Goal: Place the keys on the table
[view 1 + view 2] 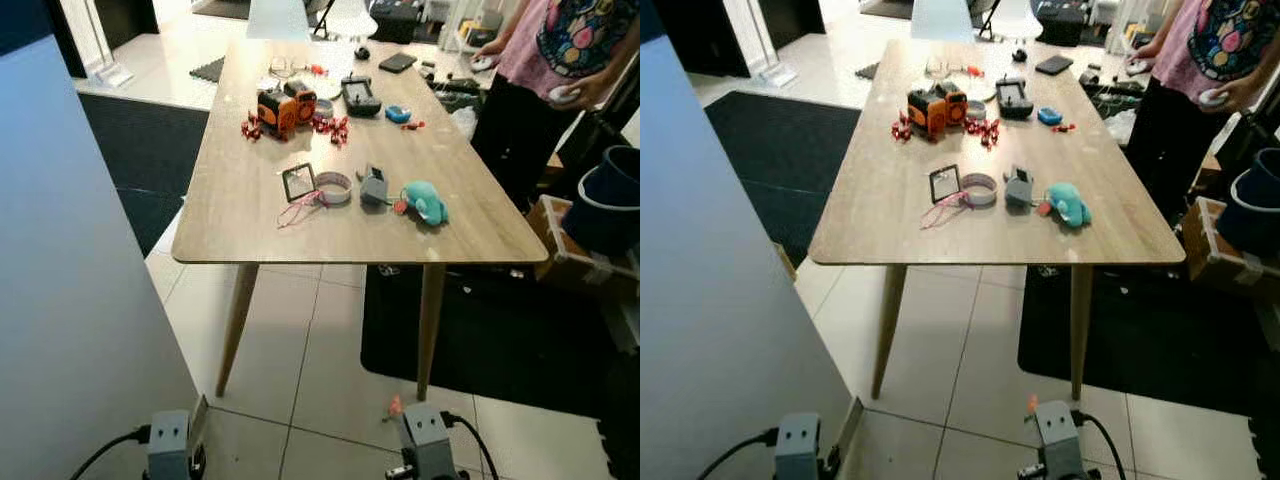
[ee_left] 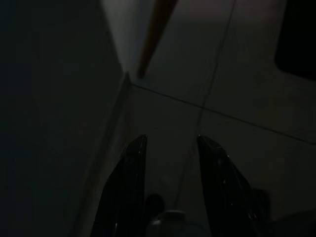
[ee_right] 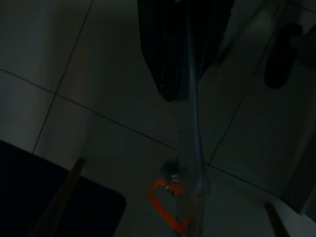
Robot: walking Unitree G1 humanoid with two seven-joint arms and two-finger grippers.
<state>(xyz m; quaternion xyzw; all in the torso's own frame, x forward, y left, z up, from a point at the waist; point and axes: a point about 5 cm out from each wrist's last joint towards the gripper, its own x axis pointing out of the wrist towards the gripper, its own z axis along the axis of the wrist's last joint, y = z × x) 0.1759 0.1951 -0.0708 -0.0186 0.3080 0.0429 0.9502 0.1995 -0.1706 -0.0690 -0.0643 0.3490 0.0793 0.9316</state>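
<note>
- The right gripper (image 3: 185, 94) hangs low, clamped on the keys (image 3: 170, 197), which dangle over the floor tiles.
- The table (image 1: 240, 190) lies ahead at 12 o'clock, above the gripper.
- The left gripper (image 2: 168, 163) hangs idle, fingers apart.

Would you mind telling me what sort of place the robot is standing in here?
Probably a living or dining area of a home: a long wooden table strewn with small toys, white floor tiles, and dark rugs.

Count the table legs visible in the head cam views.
2. One wooden leg under the table's near-left corner, another wooden leg under the near-right corner. Any far legs are hidden behind the tabletop.
</note>
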